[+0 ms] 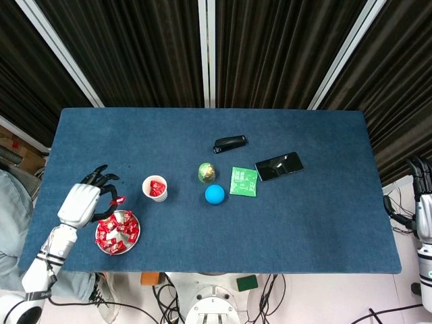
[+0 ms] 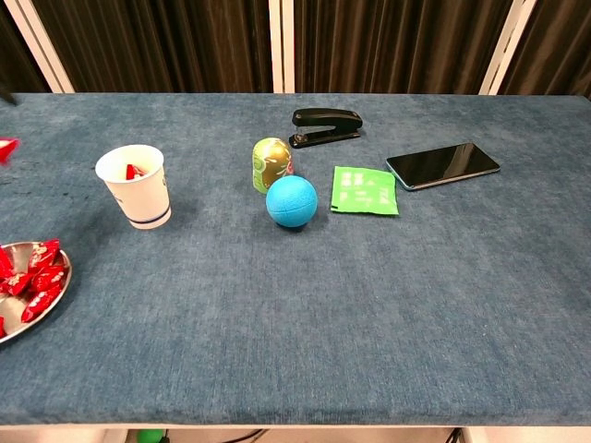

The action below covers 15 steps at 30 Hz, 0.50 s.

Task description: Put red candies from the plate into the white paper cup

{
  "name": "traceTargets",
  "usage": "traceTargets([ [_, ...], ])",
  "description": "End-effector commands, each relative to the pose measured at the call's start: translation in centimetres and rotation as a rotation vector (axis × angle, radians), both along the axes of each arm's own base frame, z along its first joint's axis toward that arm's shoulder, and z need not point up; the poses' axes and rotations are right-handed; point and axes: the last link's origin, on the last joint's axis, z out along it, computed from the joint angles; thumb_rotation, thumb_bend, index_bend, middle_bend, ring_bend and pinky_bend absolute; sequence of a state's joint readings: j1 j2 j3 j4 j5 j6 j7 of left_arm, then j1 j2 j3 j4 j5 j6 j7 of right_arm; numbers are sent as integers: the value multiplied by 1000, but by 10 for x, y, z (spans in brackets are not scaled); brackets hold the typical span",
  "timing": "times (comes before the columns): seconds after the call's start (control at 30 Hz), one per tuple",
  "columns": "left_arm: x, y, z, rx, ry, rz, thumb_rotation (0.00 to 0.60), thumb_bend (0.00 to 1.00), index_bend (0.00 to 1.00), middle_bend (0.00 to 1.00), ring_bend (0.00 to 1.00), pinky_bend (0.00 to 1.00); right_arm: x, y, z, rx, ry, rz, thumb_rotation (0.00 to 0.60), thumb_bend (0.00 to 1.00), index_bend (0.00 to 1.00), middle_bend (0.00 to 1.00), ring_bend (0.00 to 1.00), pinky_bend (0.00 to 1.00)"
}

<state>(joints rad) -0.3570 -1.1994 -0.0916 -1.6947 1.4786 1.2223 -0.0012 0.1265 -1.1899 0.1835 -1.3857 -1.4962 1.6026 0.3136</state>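
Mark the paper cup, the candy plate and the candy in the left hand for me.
white paper cup (image 1: 155,188): head view, on its rim.
plate (image 1: 137,229): head view, on its right rim.
red candy (image 1: 119,200): head view, on the wrapper at the left hand's fingertips.

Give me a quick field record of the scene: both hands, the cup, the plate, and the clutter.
left hand: raised beside the plate, pinching a red candy
right hand: off the table's right edge, holding nothing
white paper cup: upright, red candy inside
plate: many red candies left
clutter: stapler, phone, green packet, blue ball, green-gold egg
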Motion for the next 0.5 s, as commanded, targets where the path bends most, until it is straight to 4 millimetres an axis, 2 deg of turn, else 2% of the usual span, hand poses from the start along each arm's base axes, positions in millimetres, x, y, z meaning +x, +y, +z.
traceTargets([
  [0.03, 11, 20, -12, -19, -24, -11, 600, 334, 632, 262, 62, 221, 0, 0, 1, -1, 1, 0, 600, 349, 0, 0, 0, 0],
  [0.27, 20, 46, -37, -65, -31, -6, 600, 334, 632, 262, 62, 220, -2, 0, 3, -3, -1, -4, 600, 350, 0, 0, 0, 0],
  [0.5, 25, 56, -51, -84, -28, -4, 600, 335, 632, 263, 62, 220, -3, 0, 3, -2, -2, -8, 600, 349, 0, 0, 0, 0],
])
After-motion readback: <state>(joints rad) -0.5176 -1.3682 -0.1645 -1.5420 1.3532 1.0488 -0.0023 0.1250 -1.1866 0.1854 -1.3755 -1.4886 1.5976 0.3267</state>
